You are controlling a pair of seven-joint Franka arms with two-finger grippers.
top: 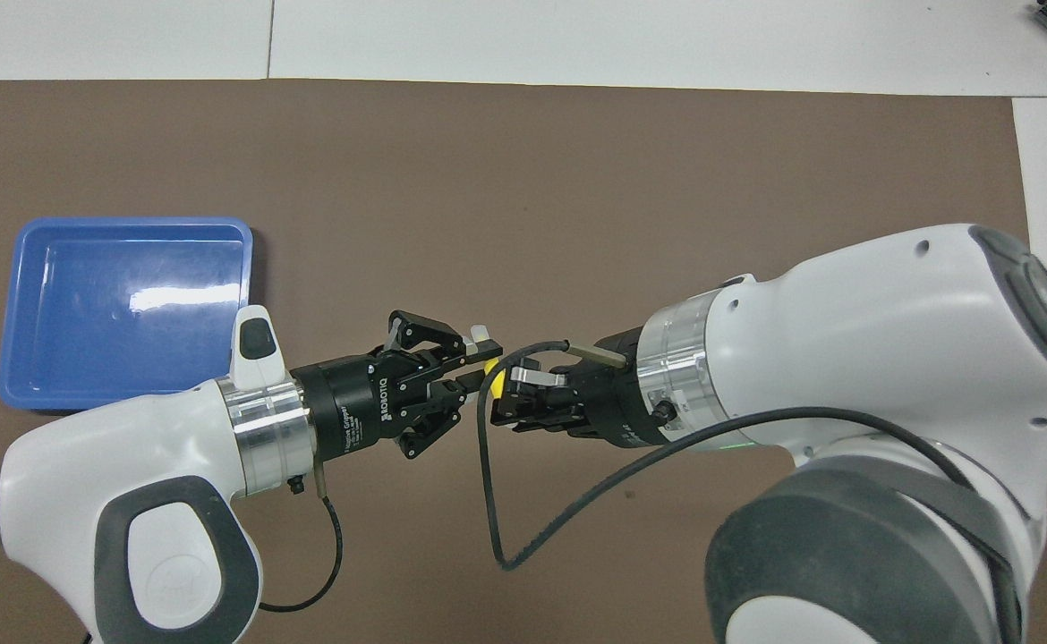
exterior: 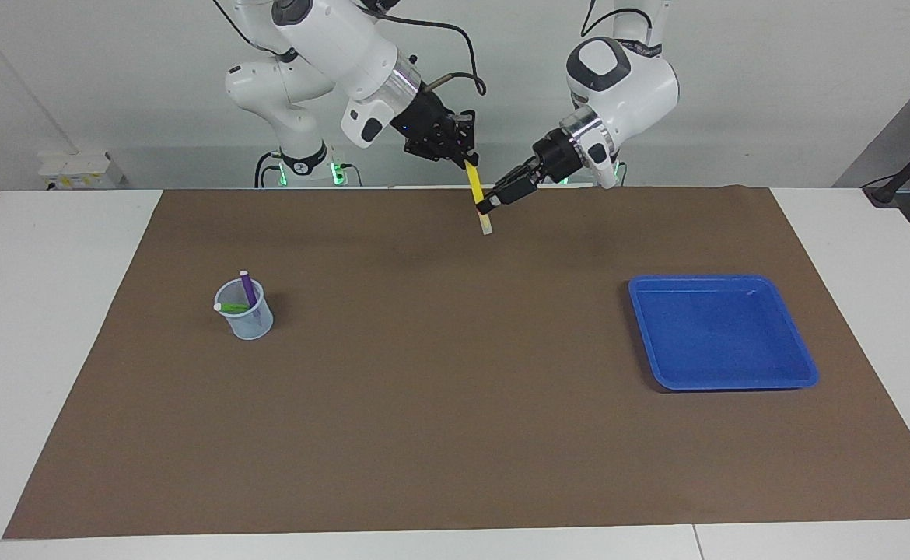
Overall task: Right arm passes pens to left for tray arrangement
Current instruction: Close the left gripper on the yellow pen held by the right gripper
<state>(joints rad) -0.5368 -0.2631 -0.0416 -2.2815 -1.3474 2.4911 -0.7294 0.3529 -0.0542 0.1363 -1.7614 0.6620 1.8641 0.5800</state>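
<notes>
Now mid-handover: right gripper (exterior: pixel 467 159) clamped on yellow pen (exterior: pixel 477 189) at twelve o'clock, left gripper (exterior: pixel 489 204) pinching lower; best released only once firm.

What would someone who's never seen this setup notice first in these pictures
The eye goes first to the handover in mid-air over the middle of the mat: the right gripper holds the top of the yellow pen while the left gripper closes on its lower part. Next comes the bright blue tray, with no pens in it, toward the left arm's end of the table. Toward the right arm's end, a small translucent cup holds the purple pen and green pen.
</notes>
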